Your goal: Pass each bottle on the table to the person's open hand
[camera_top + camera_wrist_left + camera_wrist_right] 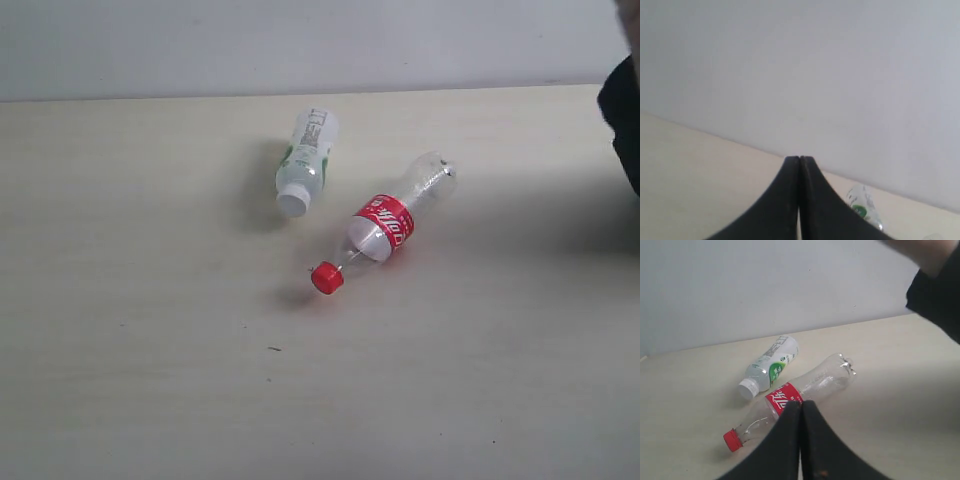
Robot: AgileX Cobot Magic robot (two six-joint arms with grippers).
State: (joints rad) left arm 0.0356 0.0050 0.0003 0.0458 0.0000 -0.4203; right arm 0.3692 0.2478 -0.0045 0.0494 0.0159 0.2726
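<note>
Two bottles lie on their sides on the beige table (150, 390). One has a white cap and a white-green label (305, 160); it also shows in both wrist views (769, 367) (865, 205). The clear one with a red label and red cap (385, 225) (790, 405) lies just right of it. My left gripper (799, 159) is shut and empty, off to the side of the white-capped bottle. My right gripper (801, 402) is shut and empty, its tips in front of the red label. Neither gripper shows in the exterior view. A black sleeve (622, 110) (937, 290) enters at the right with blurred bare skin (920, 252); the person's open hand itself is cut off by the frame edge.
A plain pale wall (300, 45) runs along the table's far edge. A few tiny dark specks (274, 349) mark the tabletop in front of the bottles.
</note>
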